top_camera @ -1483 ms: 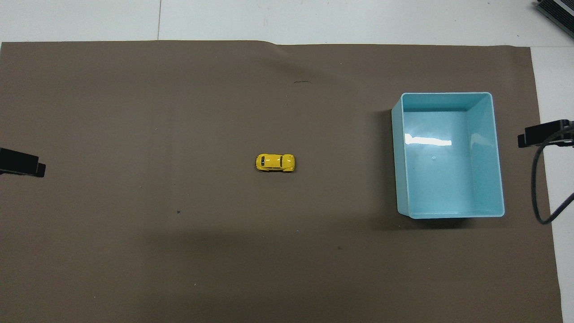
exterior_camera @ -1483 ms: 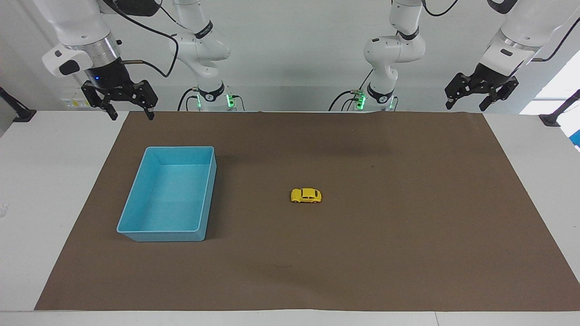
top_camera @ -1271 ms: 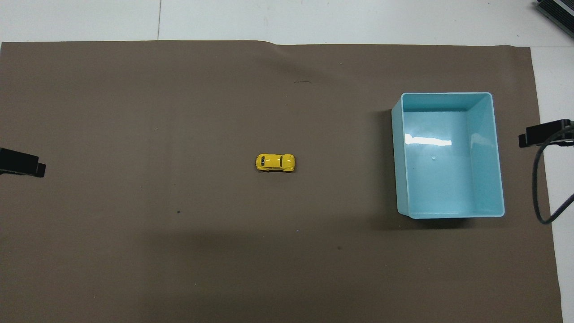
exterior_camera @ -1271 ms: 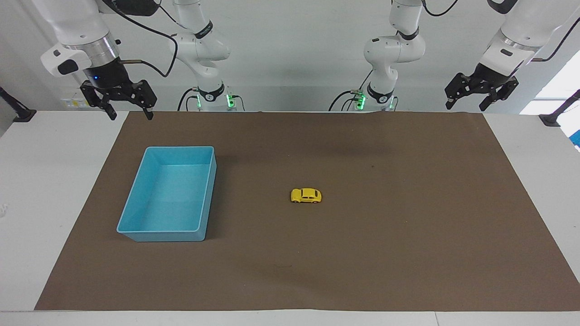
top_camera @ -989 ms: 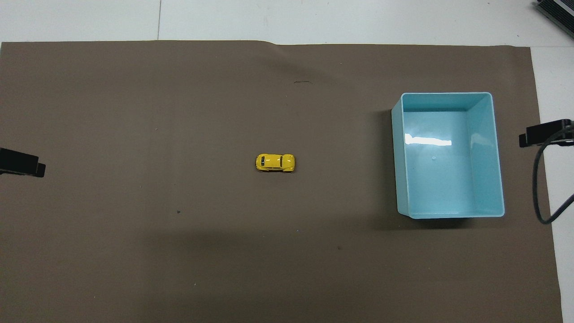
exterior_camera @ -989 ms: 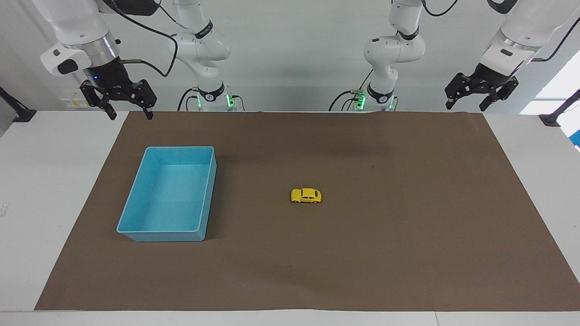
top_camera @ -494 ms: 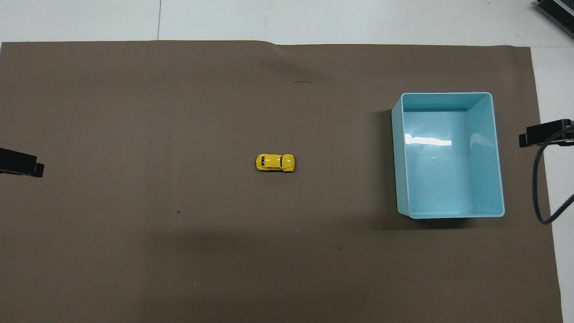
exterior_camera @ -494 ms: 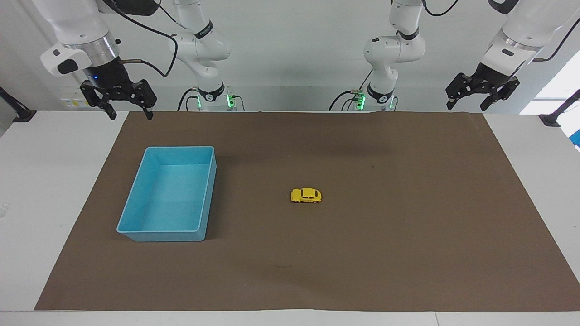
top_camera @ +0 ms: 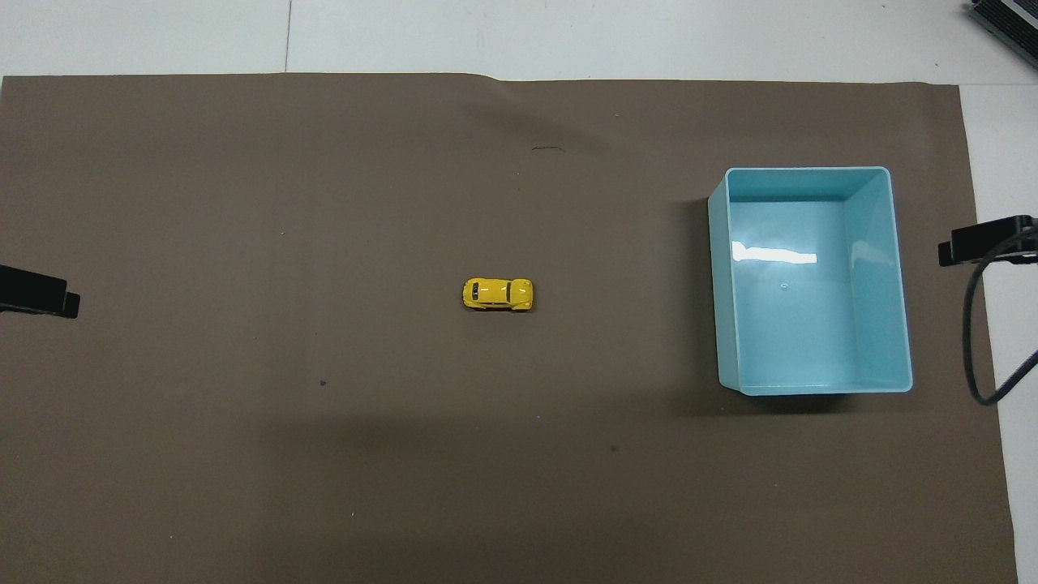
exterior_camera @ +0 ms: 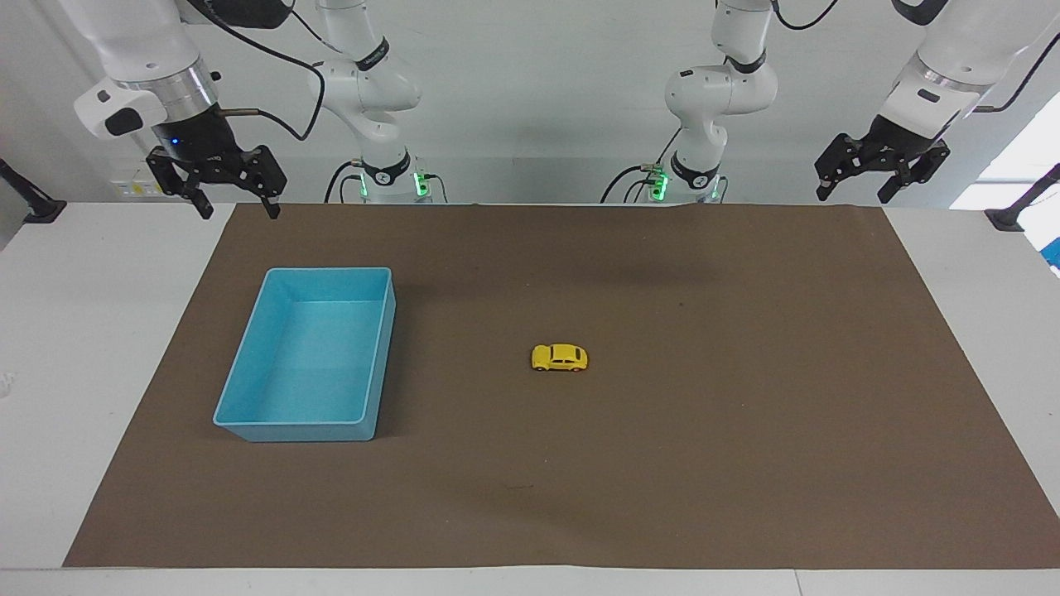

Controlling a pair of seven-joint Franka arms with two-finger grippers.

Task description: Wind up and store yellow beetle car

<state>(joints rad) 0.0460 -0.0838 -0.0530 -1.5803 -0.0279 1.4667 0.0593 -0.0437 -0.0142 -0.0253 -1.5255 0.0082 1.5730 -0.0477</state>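
Brown paper (exterior_camera: 745, 463) covers the table. On it, the yellow beetle car (exterior_camera: 560, 358) sits mid-table beside the blue bin (exterior_camera: 248, 430). Left gripper (exterior_camera: 879, 168) and right gripper (exterior_camera: 219, 178) hang high, fingers wide. Best to pinch the car's sides gently.

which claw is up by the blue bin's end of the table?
The right claw, raised over the table edge at the light blue plastic bin's end. The left claw hangs at the other end; the small yellow beetle car lies between.
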